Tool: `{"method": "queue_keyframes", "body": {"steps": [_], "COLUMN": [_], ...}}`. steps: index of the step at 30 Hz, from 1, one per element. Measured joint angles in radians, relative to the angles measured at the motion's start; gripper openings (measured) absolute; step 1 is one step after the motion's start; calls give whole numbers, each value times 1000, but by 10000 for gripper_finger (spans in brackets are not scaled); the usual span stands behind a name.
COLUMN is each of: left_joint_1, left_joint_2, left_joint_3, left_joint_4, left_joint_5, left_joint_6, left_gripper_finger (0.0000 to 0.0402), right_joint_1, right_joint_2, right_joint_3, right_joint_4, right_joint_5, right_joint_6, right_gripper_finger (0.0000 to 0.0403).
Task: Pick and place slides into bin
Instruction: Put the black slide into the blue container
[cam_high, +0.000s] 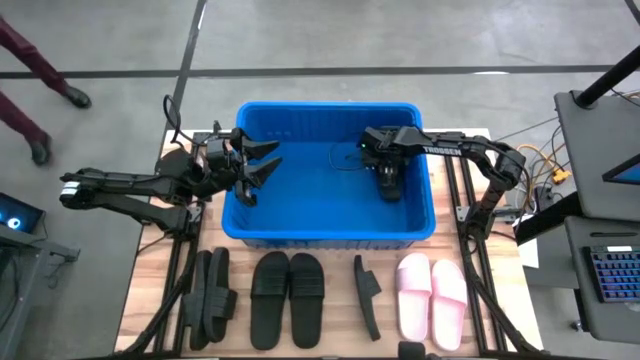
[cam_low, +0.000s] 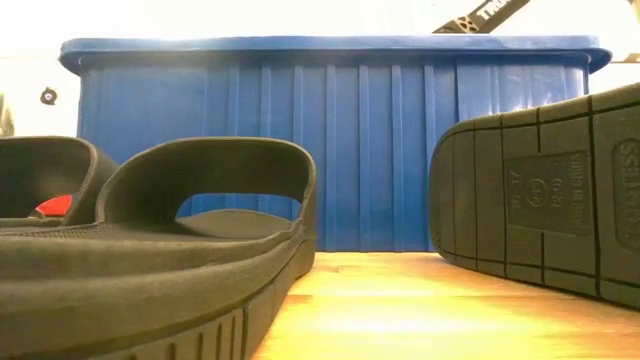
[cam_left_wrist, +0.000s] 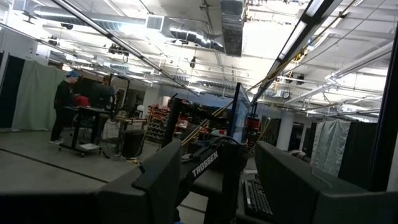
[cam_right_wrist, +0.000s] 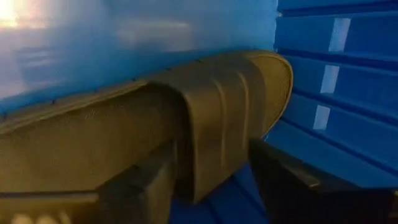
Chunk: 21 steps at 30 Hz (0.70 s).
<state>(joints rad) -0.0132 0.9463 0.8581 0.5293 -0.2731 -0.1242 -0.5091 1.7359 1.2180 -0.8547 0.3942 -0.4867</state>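
Wooden tabletop (cam_high: 330, 335) carries everything I am working with, and the grey workshop floor spreads beyond it. On my left wrist feed I see a person (cam_left_wrist: 63, 106) standing at a bench far across the room. Biggest on the table is the blue bin (cam_high: 330, 232), at the far half. My right gripper (cam_high: 388, 185) is down inside it toward the right wall, and the right wrist feed shows its fingers (cam_right_wrist: 140, 186) set on either side of a black slide's strap (cam_right_wrist: 224, 118); I read them as opening to let go of that slide (cam_high: 390, 188). My left gripper (cam_high: 252, 168) hangs over the bin's left rim, fingers spread apart with nothing between them. Lined up along the near edge are the other slides: black ones (cam_high: 288, 295) and a pink pair (cam_high: 432, 300).
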Motion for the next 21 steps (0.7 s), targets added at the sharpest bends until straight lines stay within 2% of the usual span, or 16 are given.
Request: {"method": "queue_keyframes", "body": {"steps": [5, 14, 21], "left_joint_1": [0, 0, 0], "left_joint_2": [0, 0, 0], "left_joint_3": [0, 0, 0], "left_joint_4": [0, 0, 0], "left_joint_5": [0, 0, 9], "left_joint_6": [0, 0, -1], "left_gripper_finger": [190, 190, 190], "right_joint_1": [0, 3, 5], "right_joint_2": [-16, -136, -267], "right_joint_3": [3, 3, 3], "right_joint_4": [0, 0, 14], "right_joint_5": [-2, -10, -117], "right_joint_6": [33, 35, 153], "right_gripper_finger": [218, 208, 198]}}
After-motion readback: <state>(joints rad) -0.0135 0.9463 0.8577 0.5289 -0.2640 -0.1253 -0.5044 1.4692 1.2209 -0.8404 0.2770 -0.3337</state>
